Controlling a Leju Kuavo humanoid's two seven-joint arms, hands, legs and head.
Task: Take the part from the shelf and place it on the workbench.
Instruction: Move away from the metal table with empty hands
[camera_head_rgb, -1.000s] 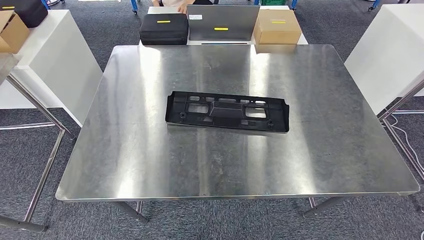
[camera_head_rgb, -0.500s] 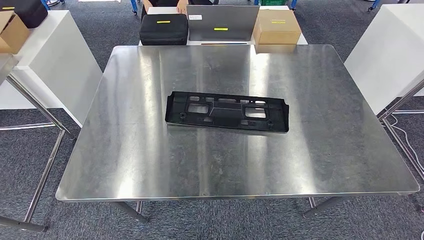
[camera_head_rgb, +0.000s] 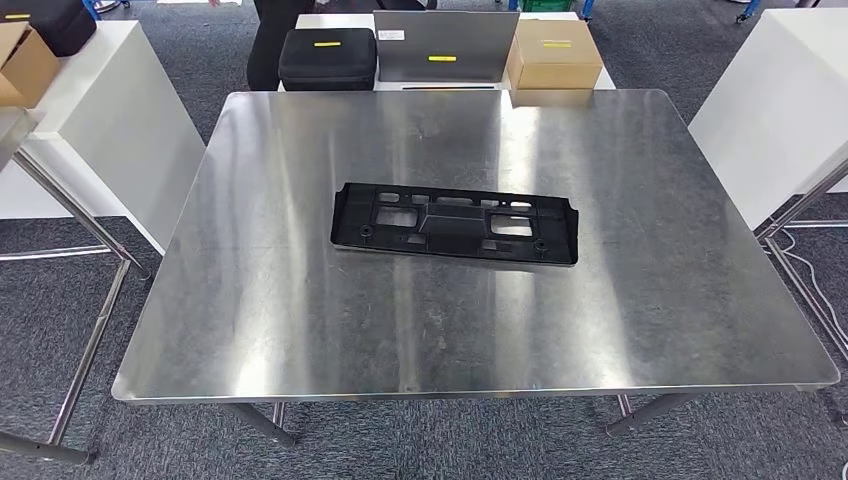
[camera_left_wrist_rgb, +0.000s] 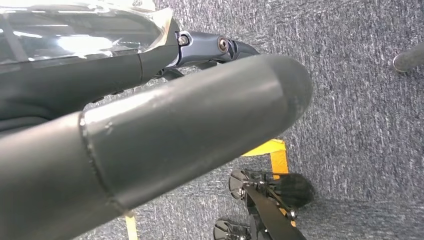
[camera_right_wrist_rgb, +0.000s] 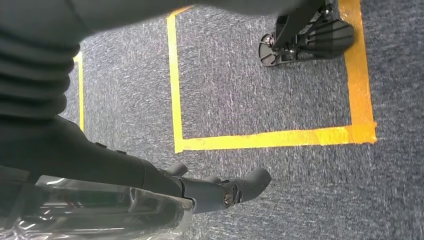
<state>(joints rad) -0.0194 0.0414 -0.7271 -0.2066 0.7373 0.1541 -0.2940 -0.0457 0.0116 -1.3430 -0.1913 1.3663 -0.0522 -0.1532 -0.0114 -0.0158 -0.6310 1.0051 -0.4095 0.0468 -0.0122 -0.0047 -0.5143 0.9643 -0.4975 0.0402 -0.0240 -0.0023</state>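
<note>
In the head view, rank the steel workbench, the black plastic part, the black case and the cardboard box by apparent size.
1. Steel workbench, by far the largest.
2. Black plastic part.
3. Black case and cardboard box look about alike; both stand farther from the camera, so I won't rank them.

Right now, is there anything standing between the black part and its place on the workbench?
Nothing visible does: the black part already lies flat near the middle of the steel workbench, with bare metal all around it.
</note>
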